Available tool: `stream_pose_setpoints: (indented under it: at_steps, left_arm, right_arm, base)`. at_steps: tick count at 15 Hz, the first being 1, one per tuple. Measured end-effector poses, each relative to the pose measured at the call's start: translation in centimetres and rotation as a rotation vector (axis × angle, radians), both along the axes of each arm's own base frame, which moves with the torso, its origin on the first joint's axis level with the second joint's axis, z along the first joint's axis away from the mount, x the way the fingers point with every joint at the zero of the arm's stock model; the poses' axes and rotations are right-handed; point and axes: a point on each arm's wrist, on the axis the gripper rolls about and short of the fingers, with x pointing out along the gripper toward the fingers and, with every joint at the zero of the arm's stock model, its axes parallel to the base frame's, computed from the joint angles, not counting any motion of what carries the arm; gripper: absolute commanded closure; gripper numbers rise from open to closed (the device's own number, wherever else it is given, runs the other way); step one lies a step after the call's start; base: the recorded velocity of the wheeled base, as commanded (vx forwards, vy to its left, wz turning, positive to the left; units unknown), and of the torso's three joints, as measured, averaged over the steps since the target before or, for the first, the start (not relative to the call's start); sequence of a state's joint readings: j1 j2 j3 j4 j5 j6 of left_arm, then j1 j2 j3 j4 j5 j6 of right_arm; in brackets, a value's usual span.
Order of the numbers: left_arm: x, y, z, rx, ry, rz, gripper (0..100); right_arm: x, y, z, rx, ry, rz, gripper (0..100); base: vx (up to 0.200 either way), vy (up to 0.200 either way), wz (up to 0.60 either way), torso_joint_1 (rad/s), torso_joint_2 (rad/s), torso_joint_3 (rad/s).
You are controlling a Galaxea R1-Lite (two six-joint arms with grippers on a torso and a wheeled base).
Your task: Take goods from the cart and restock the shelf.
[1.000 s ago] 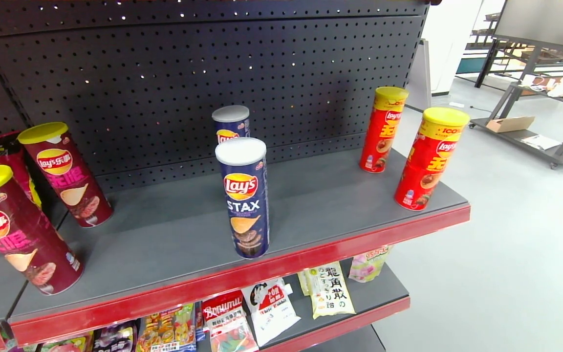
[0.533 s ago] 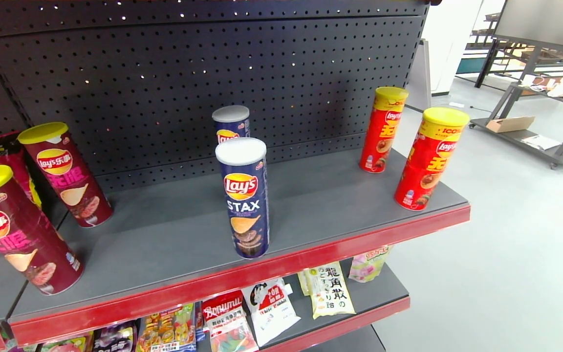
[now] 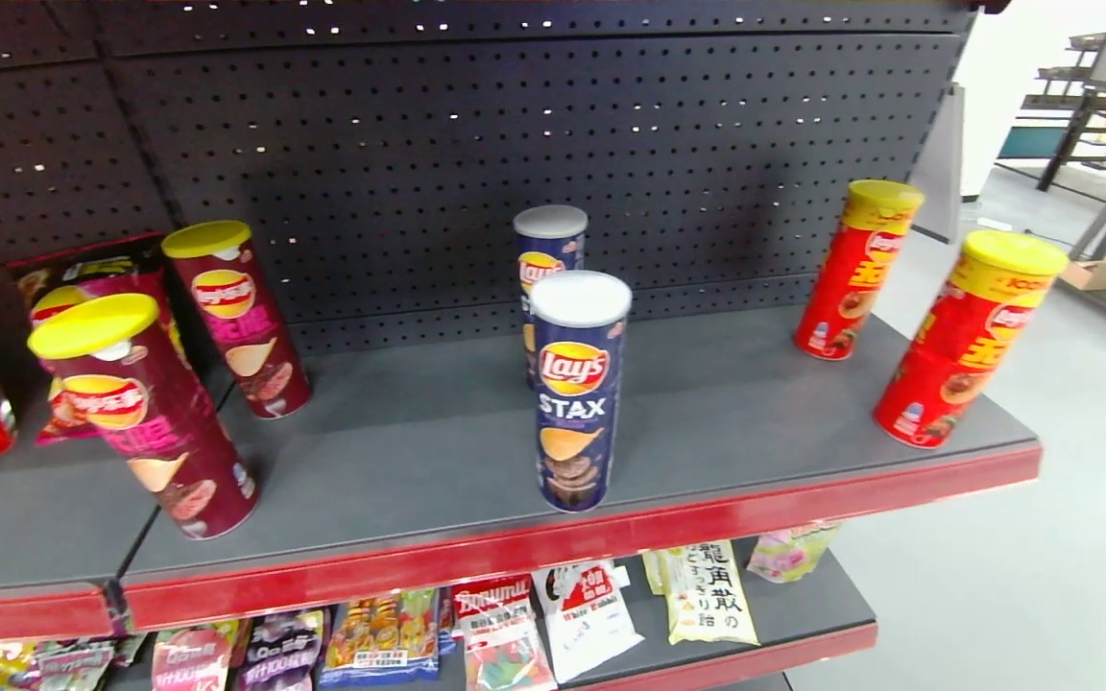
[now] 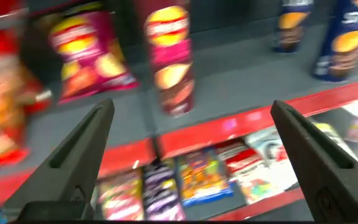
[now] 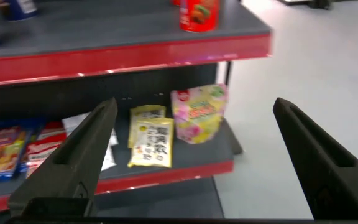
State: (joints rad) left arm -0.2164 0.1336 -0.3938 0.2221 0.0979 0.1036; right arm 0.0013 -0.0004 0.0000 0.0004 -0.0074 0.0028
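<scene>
- The left fingers (image 4: 73, 162) spread wide, holding nothing.
- The right fingers (image 5: 73, 162) likewise wide apart, empty.
- On the shelf (image 3: 399, 461) across mid-frame: blue cans (image 3: 577, 403) centre, red cans (image 3: 971, 345) right, maroon cans (image 3: 155, 422) left.

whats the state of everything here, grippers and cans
left gripper: open, empty
right gripper: open, empty
front blue can: upright, lid on
back blue can: upright, lid on
front maroon can: upright, lid on
back maroon can: upright, lid on
front red can: upright, lid on
back red can: upright, lid on
</scene>
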Motion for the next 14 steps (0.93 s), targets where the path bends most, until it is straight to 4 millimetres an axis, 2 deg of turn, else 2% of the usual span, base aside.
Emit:
stream_pose_setpoints:
  at_steps: [1,6,12,14]
  left_arm:
    - [-0.1,0.0,-0.2,-0.001,-0.004,-0.001,0]
    - [0.2,0.0,-1.4,-0.008,0.020,0.025,0]
    - [1.4,-0.5,-1.4,-0.078,0.114,0.262,0]
    - [1.6,-0.6,-3.0,-0.077,0.155,0.327,0]
  right_arm:
    - [0.0,0.0,0.0,0.000,0.000,0.000,0]
    - [0.0,0.0,0.0,0.000,0.000,0.001,0]
    - [0.0,0.0,0.0,-0.001,0.000,0.003,0]
    - [0.0,0.0,0.0,-0.001,0.000,0.003,0]
  base:
    - [0.000,0.000,0.60,-0.002,0.00,0.002]
    - [0.000,0.000,0.00,0.000,0.00,0.000]
    - [0.000,0.000,0.00,0.000,0.00,0.000]
    - [0.000,0.000,0.00,0.000,0.00,0.000]
